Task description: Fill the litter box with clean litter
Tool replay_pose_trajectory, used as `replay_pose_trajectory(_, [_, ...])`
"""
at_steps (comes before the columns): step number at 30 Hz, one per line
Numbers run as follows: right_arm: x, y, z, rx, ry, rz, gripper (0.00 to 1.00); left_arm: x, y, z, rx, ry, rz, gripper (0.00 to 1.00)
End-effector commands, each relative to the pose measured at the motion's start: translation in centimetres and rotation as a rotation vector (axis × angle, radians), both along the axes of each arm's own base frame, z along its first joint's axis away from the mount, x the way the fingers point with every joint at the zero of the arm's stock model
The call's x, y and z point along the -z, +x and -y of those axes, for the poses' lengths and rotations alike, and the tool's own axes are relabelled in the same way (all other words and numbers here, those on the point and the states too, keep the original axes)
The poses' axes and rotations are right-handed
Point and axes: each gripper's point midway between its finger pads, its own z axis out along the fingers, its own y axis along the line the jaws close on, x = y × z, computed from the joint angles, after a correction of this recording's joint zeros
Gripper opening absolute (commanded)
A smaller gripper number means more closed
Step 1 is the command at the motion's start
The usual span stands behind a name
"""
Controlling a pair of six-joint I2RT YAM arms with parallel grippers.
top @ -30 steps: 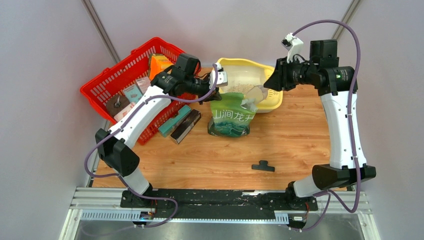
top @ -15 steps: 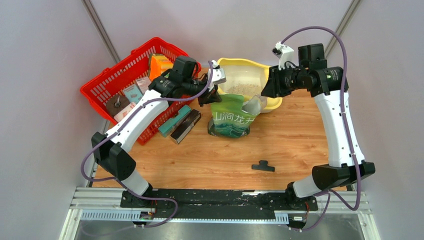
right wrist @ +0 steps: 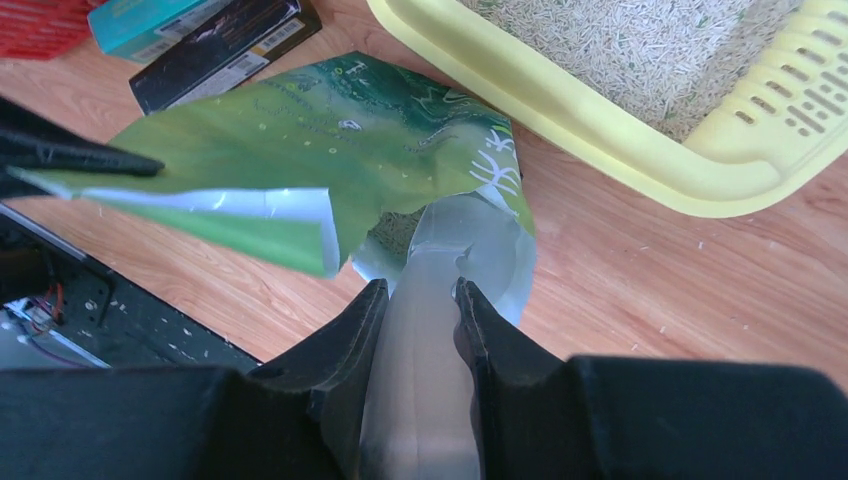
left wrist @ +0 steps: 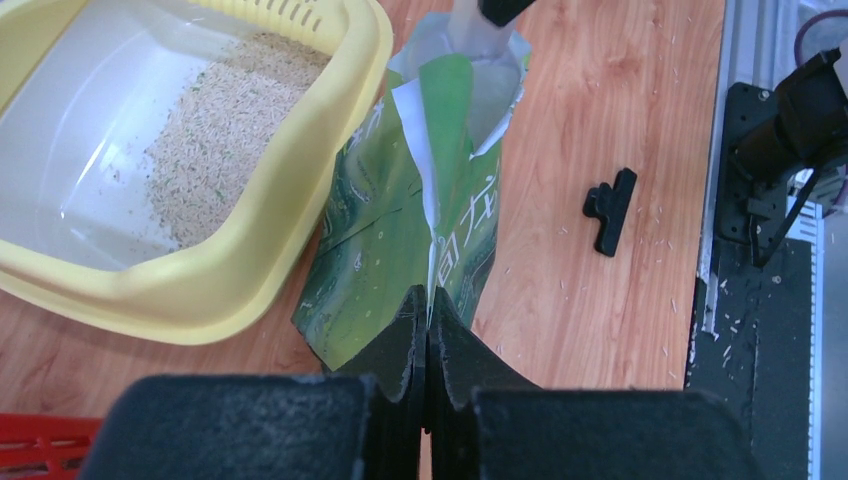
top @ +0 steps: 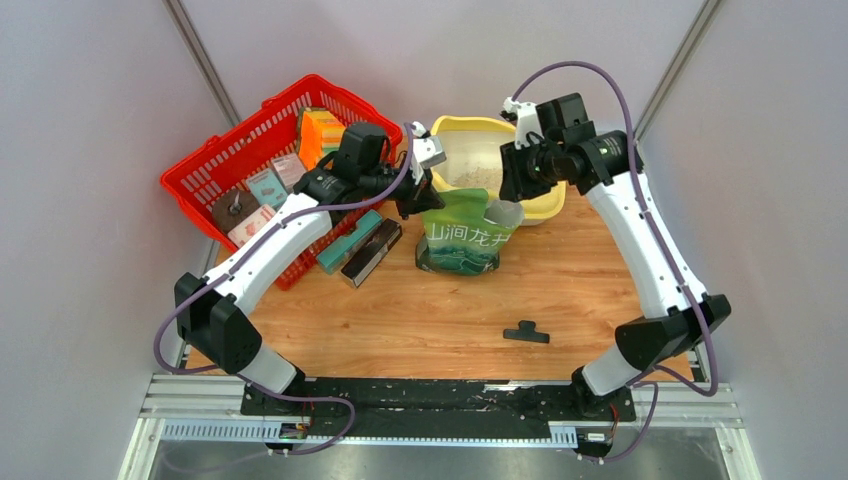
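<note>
The right pincer [right wrist: 418,300] is now farther left; the green bag [top: 462,240] stands straighter.

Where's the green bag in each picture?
Top external: the green bag stands mid-table, just in front of the litter box.
Left wrist: centre, right of the litter box.
Right wrist: upper left to centre, below the litter box.
Shared landmark: the litter box's yellow rim.

White arms [top: 280,235], black joints [top: 225,320], purple cables [top: 580,63]
</note>
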Motion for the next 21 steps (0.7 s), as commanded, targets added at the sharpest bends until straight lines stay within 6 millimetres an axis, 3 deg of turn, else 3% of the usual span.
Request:
replay_pose_trajectory(1, [-1.9,2.5,-0.7,0.147,0.083,0.038,0.00,-7.4,-0.4,0.8,0.005,-0.185,0.134,0.00])
replay_pose_trajectory(4, [-2.0,3.3,0.2,0.259,0.036,0.063,0.00,-8.4,-0.2,0.7,-0.027,-0.214,0.133,0.00])
replay_pose_trajectory(8, [-1.2,2.9,0.3,0.314,-0.034,0.074,0.00,-9.1,-0.4,0.5,-0.056,-0.251,0.122,0.00])
replay_pose_trajectory(12, [0.6,2.3,-0.3,0.313,-0.054,0.034,0.00,-9.4,-0.4,0.3,-0.076,-0.274,0.129,0.00])
replay_pose_trajectory(13, [1.9,2.0,-0.5,0.304,-0.063,0.000,0.00,-9.1,-0.4,0.3,-0.078,-0.271,0.124,0.00])
replay_pose_trajectory(15, [1.9,2.1,-0.3,0.313,-0.017,0.009,0.00,-9.1,-0.6,0.3,-0.072,-0.276,0.129,0.00])
replay_pose_trajectory(16, [3.9,1.5,-0.2,0.306,-0.005,-0.033,0.00,-8.5,-0.6,0.3,-0.069,-0.270,0.120,0.00])
replay_pose_trajectory(17, [2.9,2.8,-0.2,0.316,0.056,0.040,0.00,-8.3,-0.7,0.3,-0.059,-0.263,0.128,0.00])
replay_pose_trajectory(18, [2.0,2.6,0.2,0.312,0.074,0.090,0.00,-7.7,-0.7,0.3,-0.058,-0.245,0.121,0.00])
replay_pose_trajectory(21, [1.7,3.2,1.3,0.373,0.126,0.093,0.00,-7.1,-0.8,-0.1,-0.060,-0.196,0.117,0.00])
